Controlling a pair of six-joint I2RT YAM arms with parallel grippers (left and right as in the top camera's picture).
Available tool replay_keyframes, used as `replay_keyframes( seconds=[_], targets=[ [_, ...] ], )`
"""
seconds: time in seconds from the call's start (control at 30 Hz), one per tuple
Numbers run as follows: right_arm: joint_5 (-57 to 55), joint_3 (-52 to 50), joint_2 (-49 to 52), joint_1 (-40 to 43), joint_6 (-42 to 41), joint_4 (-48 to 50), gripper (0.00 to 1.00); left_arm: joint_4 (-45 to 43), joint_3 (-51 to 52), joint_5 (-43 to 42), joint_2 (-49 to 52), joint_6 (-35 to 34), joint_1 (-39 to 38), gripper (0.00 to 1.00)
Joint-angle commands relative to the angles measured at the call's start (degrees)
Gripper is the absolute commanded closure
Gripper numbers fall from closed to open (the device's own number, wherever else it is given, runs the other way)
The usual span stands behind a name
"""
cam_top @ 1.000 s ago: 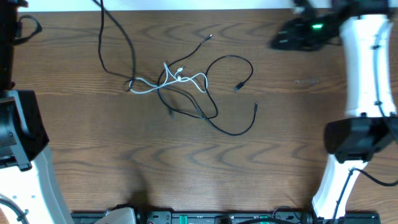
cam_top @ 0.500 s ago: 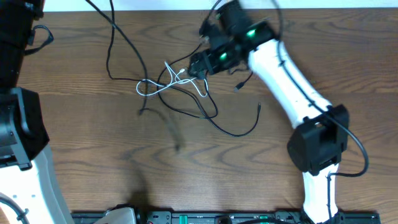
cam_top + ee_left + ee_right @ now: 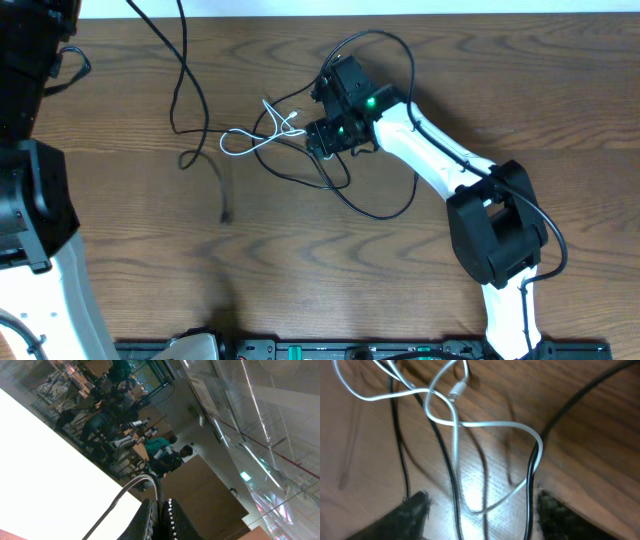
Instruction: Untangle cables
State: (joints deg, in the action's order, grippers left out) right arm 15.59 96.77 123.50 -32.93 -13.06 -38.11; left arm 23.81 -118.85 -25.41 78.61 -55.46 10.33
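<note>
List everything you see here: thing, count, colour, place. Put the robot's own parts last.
table: one, brown wood grain, under everything.
white cable: one, white, looped at table centre and crossing both black ones.
raised black cable: one, black, on the table's left and rising toward the top left.
looped black cable: one, black, flat at centre and curving below the right arm.
robot arms: two, white and black, one at the left edge and one reaching in from the lower right.
left end effector: one, black, shut on a black cable, off the table.
right end effector: one, black, open, over the tangle, straddling white and black strands.
</note>
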Motion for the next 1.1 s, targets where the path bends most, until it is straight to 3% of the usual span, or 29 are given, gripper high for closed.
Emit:
replay_keyframes(
  seconds=[0.0, 0.17, 0.23, 0.27, 0.37, 0.43, 0.53, 0.6, 0.73, 0.83, 1.07],
  targets=[
    [0.7, -3.1, 0.3, -0.8, -0.2, 2.4, 0.45, -0.3, -0.6, -1.0, -0.4, 0.8, -0.1, 0.93],
    [1.0, -4.7, 0.3, -2.4, -0.2, 4.7, 0.47, -0.2, -0.6, -1.0, -0.3, 0.8, -0.1, 0.92],
    [0.7, -4.7, 0.4, -3.3, -0.2, 5.7, 0.43, -0.2, -0.6, -1.0, -0.3, 0.8, -0.1, 0.93],
    [-0.2, -4.7, 0.4, -3.7, -0.2, 5.9, 0.47, -0.2, -0.6, -1.0, -0.3, 0.8, -0.1, 0.93],
    [-5.3, -4.7, 0.4, -4.5, -0.3, 6.1, 0.75, 0.0, -0.6, -1.0, -0.3, 0.8, -0.1, 0.93],
    [-8.6, -4.7, 0.5, -4.6, -1.3, 6.0, 0.82, 0.2, -0.6, -1.0, -0.3, 0.8, -0.1, 0.92],
    [-11.0, -4.7, 0.6, -4.5, -1.7, 6.1, 0.8, 0.6, -0.6, -1.0, -0.3, 0.8, -0.1, 0.93],
    [-11.7, -4.7, 0.6, -4.5, -1.7, 5.9, 0.99, 0.6, -0.6, -1.0, -0.3, 0.8, -0.1, 0.93],
    [-12.8, -4.6, 0.3, -4.2, -1.8, 5.1, 0.99, 0.8, -0.6, -1.0, -0.3, 0.8, -0.1, 0.93],
    [-14.9, -3.6, -1.5, -2.5, -6.9, 2.0, 0.99, 0.8, -0.6, -0.9, -0.3, 1.9, -0.1, 0.93],
    [-22.9, 0.0, -12.2, 5.8, -10.1, -8.7, 0.99, 1.7, -0.6, -0.9, -0.3, 2.1, -0.1, 0.93]
  ],
)
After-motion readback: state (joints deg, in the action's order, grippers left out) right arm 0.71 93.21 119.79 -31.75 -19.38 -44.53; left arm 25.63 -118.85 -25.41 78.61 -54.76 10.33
